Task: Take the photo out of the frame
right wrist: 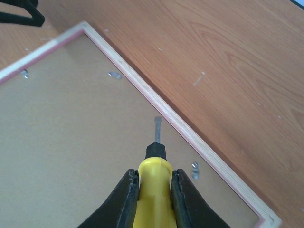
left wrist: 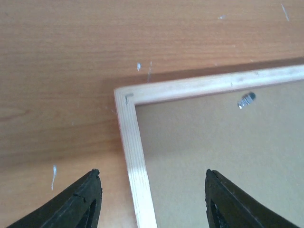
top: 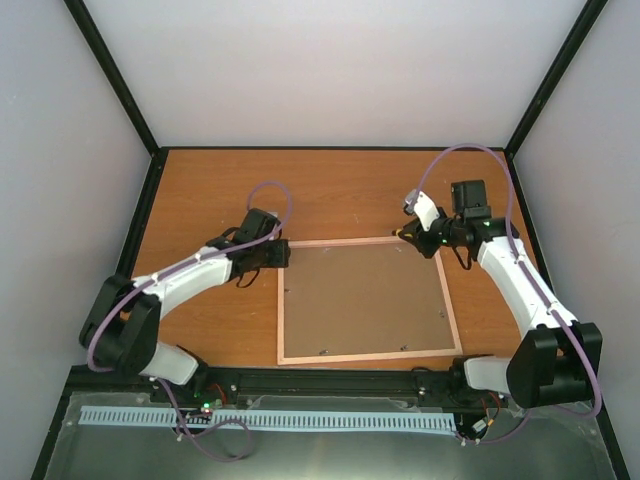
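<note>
The frame (top: 280, 300) lies face down on the table, its pale pinkish-wood edge up, with the brown backing board (top: 360, 300) filling it. The photo is hidden. My left gripper (top: 283, 255) is open at the frame's far left corner; in the left wrist view (left wrist: 152, 173) its jaws straddle the frame's left edge (left wrist: 135, 156) from above. My right gripper (top: 405, 232) is near the far right corner, shut on a yellow-handled screwdriver (right wrist: 154, 175). The screwdriver's tip points over the backing board (right wrist: 71, 142) just inside the frame's edge (right wrist: 166, 111).
Small metal retaining clips sit on the backing board along the frame's inner edge (right wrist: 114, 75) (right wrist: 194, 170) (left wrist: 246, 99). The wooden table (top: 200, 200) is walled by grey panels at the back and sides. My left fingers (right wrist: 19, 12) show at the right wrist view's top left.
</note>
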Available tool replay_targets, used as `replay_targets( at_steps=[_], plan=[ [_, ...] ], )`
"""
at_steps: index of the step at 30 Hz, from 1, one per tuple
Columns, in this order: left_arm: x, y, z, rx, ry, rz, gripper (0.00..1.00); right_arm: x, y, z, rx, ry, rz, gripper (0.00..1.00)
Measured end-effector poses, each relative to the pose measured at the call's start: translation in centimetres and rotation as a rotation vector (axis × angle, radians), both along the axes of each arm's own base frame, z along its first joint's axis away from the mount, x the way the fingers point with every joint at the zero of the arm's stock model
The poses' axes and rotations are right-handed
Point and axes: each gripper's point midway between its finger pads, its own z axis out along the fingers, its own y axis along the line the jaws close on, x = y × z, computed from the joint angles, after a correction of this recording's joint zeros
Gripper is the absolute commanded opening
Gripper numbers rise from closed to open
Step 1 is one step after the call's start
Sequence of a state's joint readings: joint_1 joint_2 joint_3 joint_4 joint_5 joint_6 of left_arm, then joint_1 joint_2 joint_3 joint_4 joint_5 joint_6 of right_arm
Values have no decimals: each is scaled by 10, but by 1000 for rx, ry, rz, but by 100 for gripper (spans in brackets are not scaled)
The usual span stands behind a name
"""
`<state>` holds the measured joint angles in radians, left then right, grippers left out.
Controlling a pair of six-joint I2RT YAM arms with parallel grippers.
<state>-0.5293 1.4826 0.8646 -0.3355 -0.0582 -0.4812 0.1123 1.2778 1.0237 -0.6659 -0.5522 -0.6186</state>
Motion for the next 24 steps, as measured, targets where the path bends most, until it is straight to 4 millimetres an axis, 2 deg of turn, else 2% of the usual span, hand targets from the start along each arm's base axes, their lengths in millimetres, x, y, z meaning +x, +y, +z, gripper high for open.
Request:
replay_targets(
  at_steps=[2, 4, 8, 11, 18, 24],
  plan=[
    [-13, -2, 5, -31, 0, -6, 57, -3, 11, 4, 21, 2, 24, 3],
    [-30, -8, 0, -43, 21, -26, 57, -4, 21, 7, 37, 9, 48, 3],
    [-81, -19, -28, -48, 118, -60, 54, -3, 50, 9, 59, 33, 105, 3],
    [-105, -10, -44, -58, 176, -30, 52, -4, 76, 6, 64, 58, 158, 3],
    [-128, -5, -62, -112, 245, -9, 42, -20, 133, -12, 65, 150, 253, 3],
    [-130, -10, -64, -165, 245, -3, 29, -30, 181, -44, 10, 244, 311, 3]
  ],
)
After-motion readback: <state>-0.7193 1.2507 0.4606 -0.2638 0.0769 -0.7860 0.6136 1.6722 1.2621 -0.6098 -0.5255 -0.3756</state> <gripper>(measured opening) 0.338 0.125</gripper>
